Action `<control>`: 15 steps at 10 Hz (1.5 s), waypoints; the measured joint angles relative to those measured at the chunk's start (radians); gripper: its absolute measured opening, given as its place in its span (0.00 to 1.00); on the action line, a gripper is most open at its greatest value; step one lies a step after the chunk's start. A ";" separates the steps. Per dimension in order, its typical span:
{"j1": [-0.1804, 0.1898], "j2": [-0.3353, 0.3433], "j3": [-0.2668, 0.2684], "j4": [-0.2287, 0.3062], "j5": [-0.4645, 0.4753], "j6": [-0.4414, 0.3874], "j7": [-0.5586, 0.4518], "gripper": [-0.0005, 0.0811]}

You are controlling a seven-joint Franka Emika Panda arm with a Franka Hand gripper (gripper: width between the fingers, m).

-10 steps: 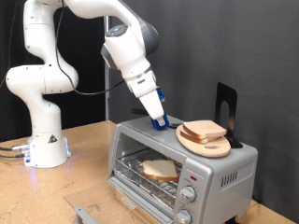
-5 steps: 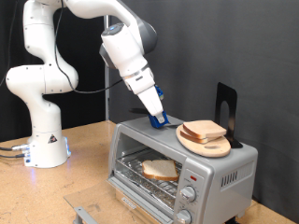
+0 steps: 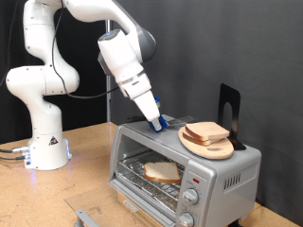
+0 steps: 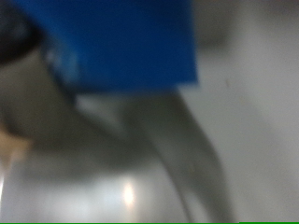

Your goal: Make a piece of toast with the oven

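The oven (image 3: 222, 175) stands at the exterior view's lower right, a silver-grey box with two round knobs (image 3: 192, 199). Its front looks open, and the piece of toast (image 3: 161, 171) lies flat on the wire rack inside. My gripper (image 3: 159, 123) hangs tilted right at the oven's top near its back edge, blue fingertips down, with a spatula between them. The wrist view is blurred; it shows a blue finger pad (image 4: 121, 42) and part of the spatula close over the grey metal oven top (image 4: 121, 177).
A wooden plate with a stack of bread slices (image 3: 208, 134) sits on the oven top just to the right of the gripper. A black stand (image 3: 228, 109) rises behind it. The robot base (image 3: 43, 142) stands on the wooden table at the left.
The arm has swung a little toward the exterior view's left, and the gripper has slid that way along the oven top, away from the bread stack. The toast has not moved.
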 joint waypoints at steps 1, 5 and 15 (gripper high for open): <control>0.000 0.007 0.001 -0.003 0.002 0.016 -0.008 1.00; 0.000 0.010 0.000 0.003 0.011 0.003 0.006 1.00; 0.017 -0.079 0.005 0.043 0.041 -0.150 0.131 1.00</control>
